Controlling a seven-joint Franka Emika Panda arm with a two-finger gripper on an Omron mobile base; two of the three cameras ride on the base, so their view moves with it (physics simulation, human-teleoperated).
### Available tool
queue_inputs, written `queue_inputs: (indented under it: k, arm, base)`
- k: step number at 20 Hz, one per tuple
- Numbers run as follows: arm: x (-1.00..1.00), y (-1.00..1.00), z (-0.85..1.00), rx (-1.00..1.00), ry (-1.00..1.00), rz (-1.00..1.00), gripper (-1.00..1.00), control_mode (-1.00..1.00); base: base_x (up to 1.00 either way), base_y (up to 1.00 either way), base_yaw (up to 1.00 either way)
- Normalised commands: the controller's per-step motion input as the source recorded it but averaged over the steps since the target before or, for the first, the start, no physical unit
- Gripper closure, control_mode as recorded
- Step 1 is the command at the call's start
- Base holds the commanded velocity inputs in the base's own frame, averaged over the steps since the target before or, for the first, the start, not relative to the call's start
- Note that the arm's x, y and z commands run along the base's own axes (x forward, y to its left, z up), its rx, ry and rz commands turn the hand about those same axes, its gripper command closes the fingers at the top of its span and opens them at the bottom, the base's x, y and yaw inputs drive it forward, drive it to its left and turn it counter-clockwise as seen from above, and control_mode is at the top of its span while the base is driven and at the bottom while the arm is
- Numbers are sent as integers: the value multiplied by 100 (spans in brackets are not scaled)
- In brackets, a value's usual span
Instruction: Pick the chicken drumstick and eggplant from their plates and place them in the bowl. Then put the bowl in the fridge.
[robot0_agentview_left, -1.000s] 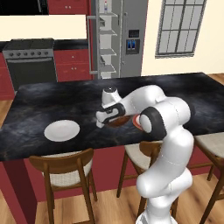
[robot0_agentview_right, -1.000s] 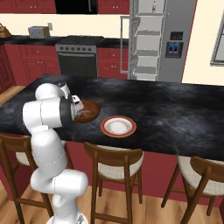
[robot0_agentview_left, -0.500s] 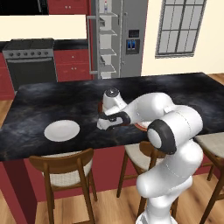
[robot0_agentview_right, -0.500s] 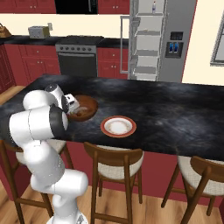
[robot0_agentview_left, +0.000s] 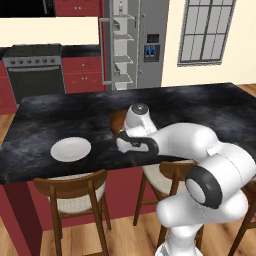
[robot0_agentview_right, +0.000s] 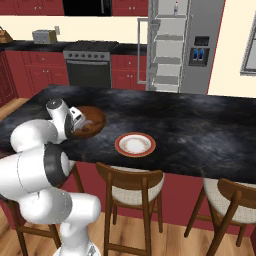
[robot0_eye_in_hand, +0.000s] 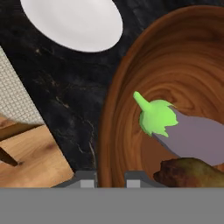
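Sliding left along the counter (robot0_agentview_left: 45, 117) with the arm, the bowl (robot0_agentview_right: 92, 119) is now sitting farther from its front edge. Eggplant (robot0_eye_in_hand: 192, 133) and drumstick (robot0_eye_in_hand: 188, 173) are lying inside it. Gripper (robot0_eye_in_hand: 110, 177) is clamped shut on the bowl's rim.

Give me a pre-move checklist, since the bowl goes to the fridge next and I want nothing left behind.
1. Purple eggplant with green cap in the brown wooden bowl: ok.
2. Olive-brown chicken drumstick in the bowl: ok.
3. White plate and orange-rimmed plate bare: ok.
4. Jaws shut at the bowl's rim: ok; firm hold: cannot tell.
5. Grey steel fridge door open, shelves showing: ok.
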Motion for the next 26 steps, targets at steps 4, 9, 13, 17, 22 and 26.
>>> queue_inputs:
  k: [4,9,13,17,22,26]
  arm:
    - [-49,-25,34,-18,0,32,100,-100]
    - [-41,-25,31,-24,0,35,100,-100]
    - [-40,-28,34,-22,0,34,100,-100]
    - [-41,-34,37,-2,0,23,100,-100]
    - [-46,-33,22,0,-2,19,100,-100]
    - [-28,-6,1,0,0,6,100,-100]
  base:
    - [0,0,0]
    - [0,0,0]
    - [0,0,0]
    - [0,0,0]
    - [0,0,0]
    - [0,0,0]
